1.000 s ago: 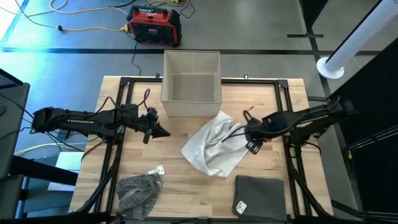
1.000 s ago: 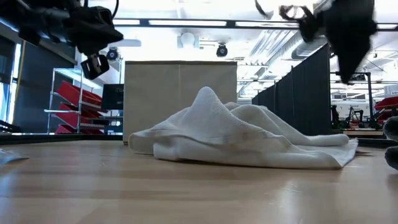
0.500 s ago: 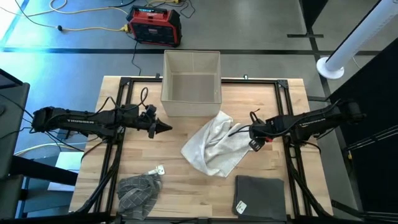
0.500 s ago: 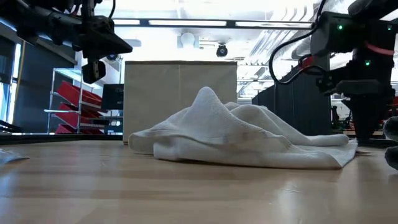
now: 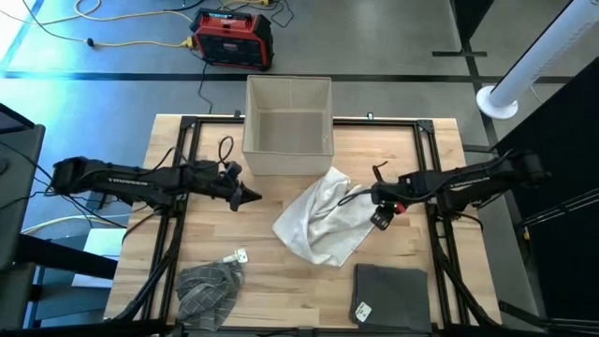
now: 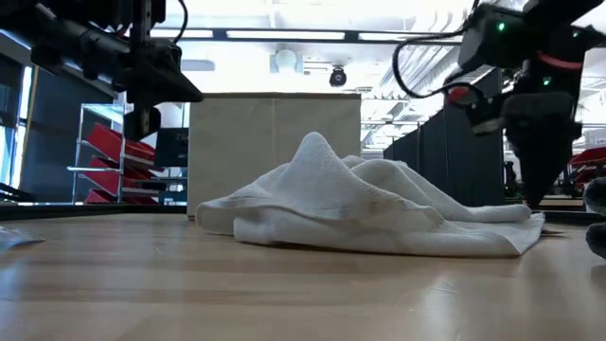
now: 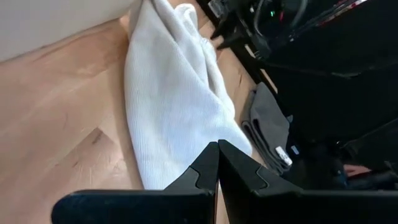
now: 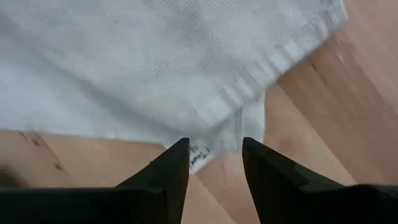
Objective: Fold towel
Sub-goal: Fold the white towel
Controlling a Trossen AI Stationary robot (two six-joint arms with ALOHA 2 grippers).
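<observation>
1. Crumpled white cloth towel (image 5: pixel 323 221) lies on the wooden worktop (image 5: pixel 281 271), in front of the beige fabric box (image 5: pixel 288 126).
2. Right gripper (image 5: pixel 378 219) released, fingers apart, over the towel's right edge.
3. Left gripper (image 5: pixel 251 197) clenched, empty, left of the towel.

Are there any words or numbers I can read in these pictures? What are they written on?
"TROSSEN": white letters on the left arm, small and only just legible in the high view.
White tag on the dark grey cloth: too small to read.
White tag beside the checked cloth: too small to read.
Red and black box on the floor: no readable label.
</observation>
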